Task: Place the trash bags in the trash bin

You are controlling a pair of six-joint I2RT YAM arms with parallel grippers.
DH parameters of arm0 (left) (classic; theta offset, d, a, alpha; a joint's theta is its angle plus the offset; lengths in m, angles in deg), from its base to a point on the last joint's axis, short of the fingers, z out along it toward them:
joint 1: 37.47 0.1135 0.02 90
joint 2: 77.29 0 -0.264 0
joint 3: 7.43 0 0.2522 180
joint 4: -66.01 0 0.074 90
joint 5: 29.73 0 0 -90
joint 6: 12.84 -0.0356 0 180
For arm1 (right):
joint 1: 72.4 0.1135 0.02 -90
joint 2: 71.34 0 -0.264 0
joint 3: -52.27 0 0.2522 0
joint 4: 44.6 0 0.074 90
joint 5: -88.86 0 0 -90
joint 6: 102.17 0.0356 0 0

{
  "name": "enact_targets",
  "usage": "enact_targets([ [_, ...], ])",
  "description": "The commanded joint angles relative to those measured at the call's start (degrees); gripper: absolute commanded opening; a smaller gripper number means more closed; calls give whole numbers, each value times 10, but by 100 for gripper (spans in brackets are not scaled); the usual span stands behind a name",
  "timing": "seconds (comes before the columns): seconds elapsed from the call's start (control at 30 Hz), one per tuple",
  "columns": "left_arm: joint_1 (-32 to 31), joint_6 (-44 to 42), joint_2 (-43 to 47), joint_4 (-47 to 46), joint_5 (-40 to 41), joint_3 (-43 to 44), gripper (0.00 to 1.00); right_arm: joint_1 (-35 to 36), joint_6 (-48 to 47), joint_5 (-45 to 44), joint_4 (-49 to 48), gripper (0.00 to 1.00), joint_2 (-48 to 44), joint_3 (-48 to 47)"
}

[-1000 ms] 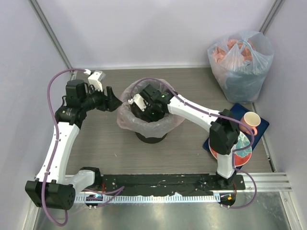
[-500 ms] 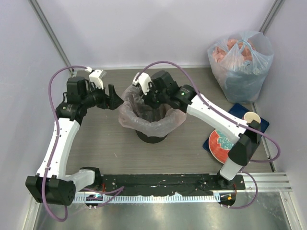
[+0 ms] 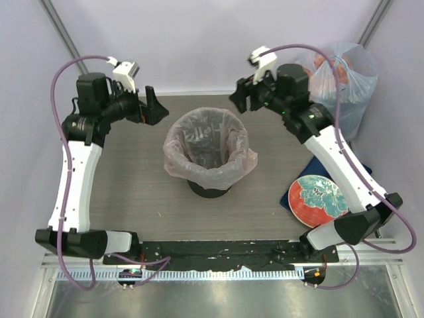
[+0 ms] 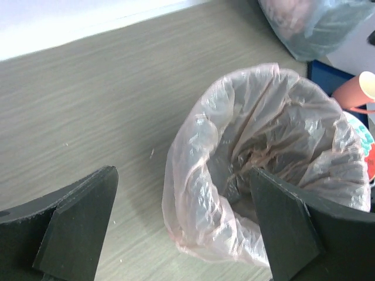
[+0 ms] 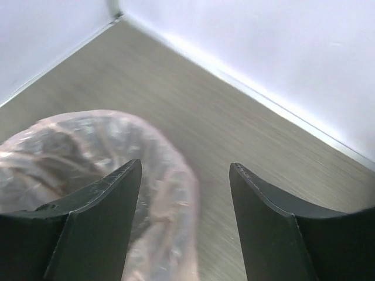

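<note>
The pale pink trash bag (image 3: pixel 173 156) lines the trash bin (image 3: pixel 211 191), its edge folded out over the rim; only the bin's black base shows beneath. My left gripper (image 3: pixel 151 106) hovers behind and left of the bin, open and empty. In the left wrist view the bag (image 4: pixel 205 193) lies below the wide-open left gripper (image 4: pixel 181 171), untouched. My right gripper (image 3: pixel 240 99) hangs behind and right of the bin, open and empty. The right wrist view has the bag's rim (image 5: pixel 88 134) blurred under the open right gripper (image 5: pixel 186 164).
A bulging clear bag (image 3: pixel 334 79) with pink and blue contents stands in the back right corner. A red patterned plate (image 3: pixel 318 202) rests on a blue tray (image 3: pixel 361 173) at the right. A pink cup (image 4: pixel 354 91) shows beside it. Walls close in on three sides.
The right gripper rose out of the bin, swung to the back right and opened. The left gripper pulled back from the bag's rim and opened wider. The bag stays over the bin.
</note>
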Motion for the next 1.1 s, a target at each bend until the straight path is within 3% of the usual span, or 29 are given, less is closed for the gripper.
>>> enact_targets([
  [0.0,7,-35,-72,105,9,123,100,-82,69,7,-28,70,-61,21],
  [0.2,24,-15,-167,177,2,222,100,-194,102,25,-27,73,-118,118],
  [0.37,39,25,-202,203,23,220,100,-242,93,48,-11,76,-142,207],
  [0.53,46,26,-167,175,91,113,100,-255,115,34,17,78,-154,277],
  [0.67,46,5,-101,106,123,-49,100,-254,95,41,13,78,-194,355],
  [0.87,45,4,-3,61,166,-208,100,-254,57,74,7,78,-243,443],
  [1.07,45,-11,83,30,189,-292,100,-254,63,77,-16,78,-289,477],
])
